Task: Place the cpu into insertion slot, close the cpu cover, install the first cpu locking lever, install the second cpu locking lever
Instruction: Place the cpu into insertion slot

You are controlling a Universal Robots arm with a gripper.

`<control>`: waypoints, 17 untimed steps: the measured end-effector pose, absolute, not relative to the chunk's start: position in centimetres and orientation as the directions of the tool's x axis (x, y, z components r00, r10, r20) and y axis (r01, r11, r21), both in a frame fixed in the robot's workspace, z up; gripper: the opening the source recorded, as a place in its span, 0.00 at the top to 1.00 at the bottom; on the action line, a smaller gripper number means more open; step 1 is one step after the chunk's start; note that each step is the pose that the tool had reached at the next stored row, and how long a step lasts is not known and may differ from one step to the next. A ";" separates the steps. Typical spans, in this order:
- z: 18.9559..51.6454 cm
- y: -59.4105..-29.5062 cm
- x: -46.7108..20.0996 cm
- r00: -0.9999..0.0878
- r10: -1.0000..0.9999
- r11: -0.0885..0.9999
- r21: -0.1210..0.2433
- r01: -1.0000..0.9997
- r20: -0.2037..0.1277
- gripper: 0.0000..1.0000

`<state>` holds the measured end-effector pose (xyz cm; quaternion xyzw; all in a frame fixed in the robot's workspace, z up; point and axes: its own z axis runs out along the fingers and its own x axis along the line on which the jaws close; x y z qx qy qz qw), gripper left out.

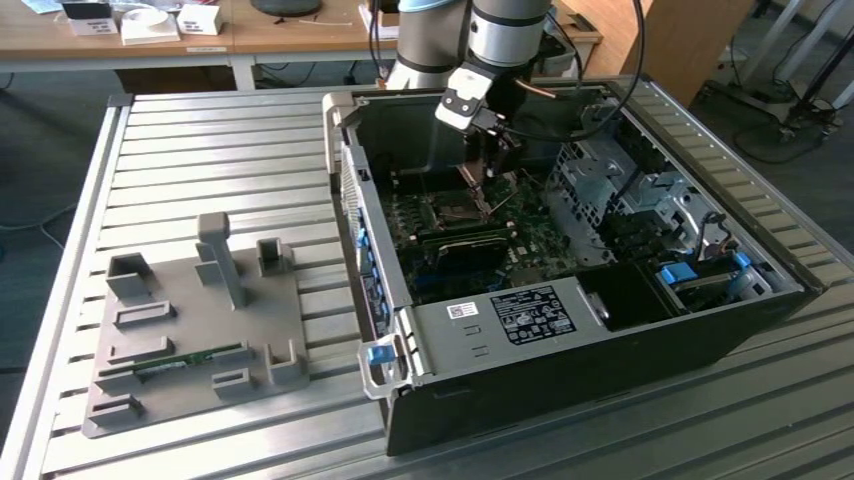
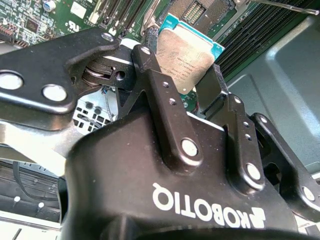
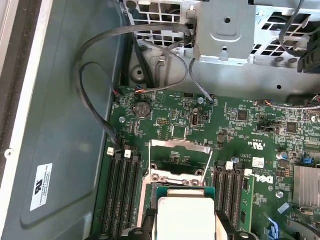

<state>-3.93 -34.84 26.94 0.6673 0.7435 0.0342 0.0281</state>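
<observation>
Computer case point(image 1: 534, 370): top open, entry from above; walls on all sides. Pincer point(image 1: 490, 172) inside, clamped on cpu point(image 3: 186, 217), over insertion slot point(image 3: 176, 176). Cpu cover point(image 3: 179, 145) stands raised on slot's drive-cage side: obstacle. Memory slots point(image 3: 122, 192) flank slot on two sides. Grey cable point(image 3: 87, 100) loops over bare case floor beside board. Drive cage point(image 3: 225, 30) close beside board. Counter point(image 1: 200, 150) beside case mostly free; grey fixture point(image 1: 200, 330) sits there, near case.

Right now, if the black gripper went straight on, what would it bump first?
Probably the square metal-rimmed insertion slot on the green board. The gripper holds the silvery square cpu near it, though depth is unclear.
</observation>
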 end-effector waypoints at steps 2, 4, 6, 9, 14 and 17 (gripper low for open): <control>26.9 -34.8 -3.9 -0.108 0.994 0.107 0.088 0.990 0.004 0.46; 26.9 -34.8 -3.9 -0.108 0.994 0.107 0.089 0.990 0.004 0.46; 26.9 -34.8 -3.9 -0.108 0.994 0.107 0.089 0.990 0.004 0.46; 26.9 -34.8 -3.9 -0.108 0.994 0.107 0.086 0.991 0.004 0.46; 26.9 -34.8 -3.9 -0.108 0.994 0.107 0.078 0.991 0.005 0.46; 26.9 -34.8 -3.9 -0.108 0.994 0.107 0.073 0.992 0.006 0.46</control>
